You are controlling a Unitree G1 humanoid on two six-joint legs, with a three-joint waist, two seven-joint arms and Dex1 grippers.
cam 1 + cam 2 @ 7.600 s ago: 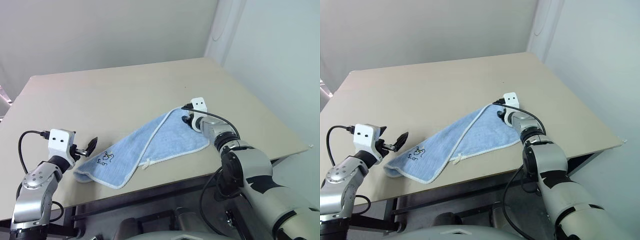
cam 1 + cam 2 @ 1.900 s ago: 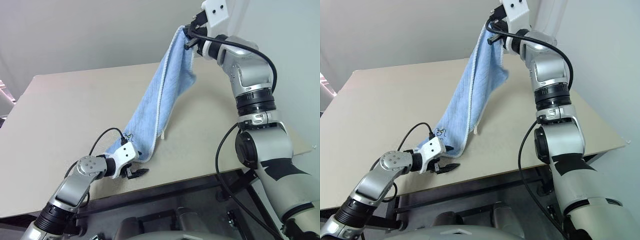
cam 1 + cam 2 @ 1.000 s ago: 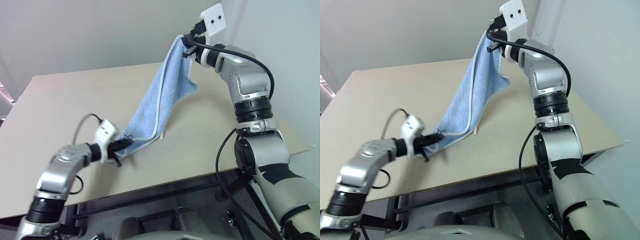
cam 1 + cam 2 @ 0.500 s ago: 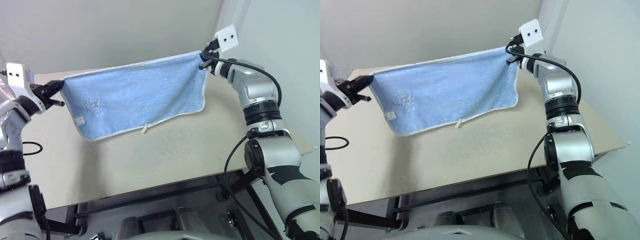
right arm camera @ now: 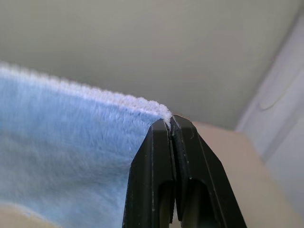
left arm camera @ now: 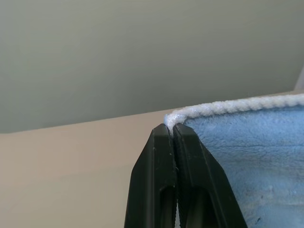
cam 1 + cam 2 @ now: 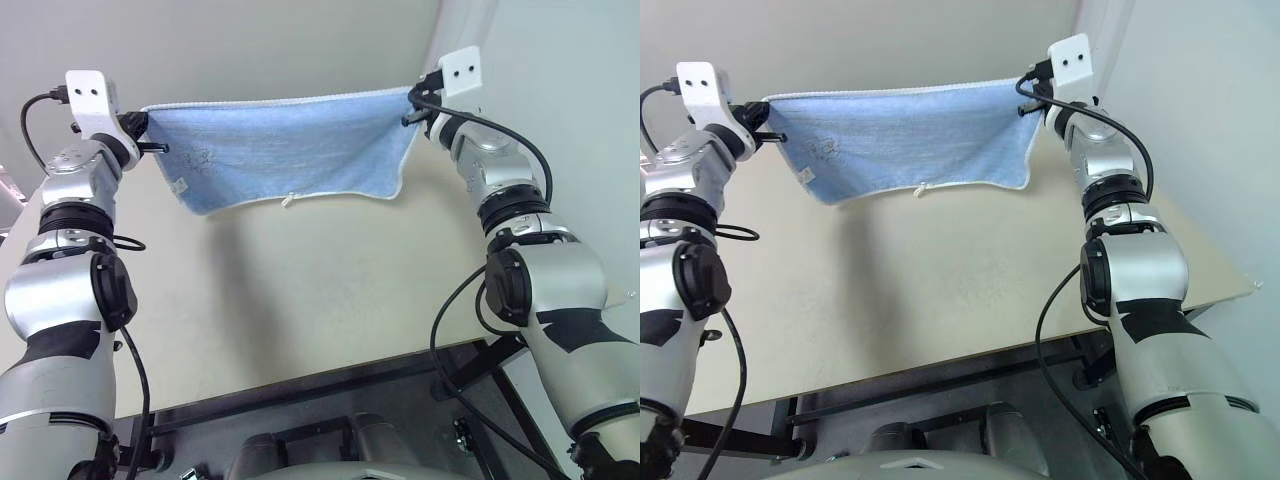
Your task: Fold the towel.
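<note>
The light-blue towel (image 7: 285, 145) with white trim hangs spread out in the air above the beige table (image 7: 300, 300), stretched between both arms. My left gripper (image 7: 150, 127) is shut on its upper left corner, and my right gripper (image 7: 410, 100) is shut on its upper right corner. A dark logo (image 7: 205, 157) shows near the left side, and a small white loop (image 7: 288, 201) dangles from the lower edge. In the left wrist view the black fingers (image 6: 164, 156) pinch the white corner trim. In the right wrist view the fingers (image 5: 161, 147) pinch the other corner of the towel (image 5: 61, 152).
A pale wall stands behind the table, with a white corner post (image 7: 465, 30) at the right. The table's front edge (image 7: 330, 365) runs below the arms, and its right edge (image 7: 600, 290) lies beyond my right arm.
My left gripper has carried its corner higher and farther away, so the towel's top edge now runs nearly level. The right gripper shifted slightly. Both stay shut on the corners.
</note>
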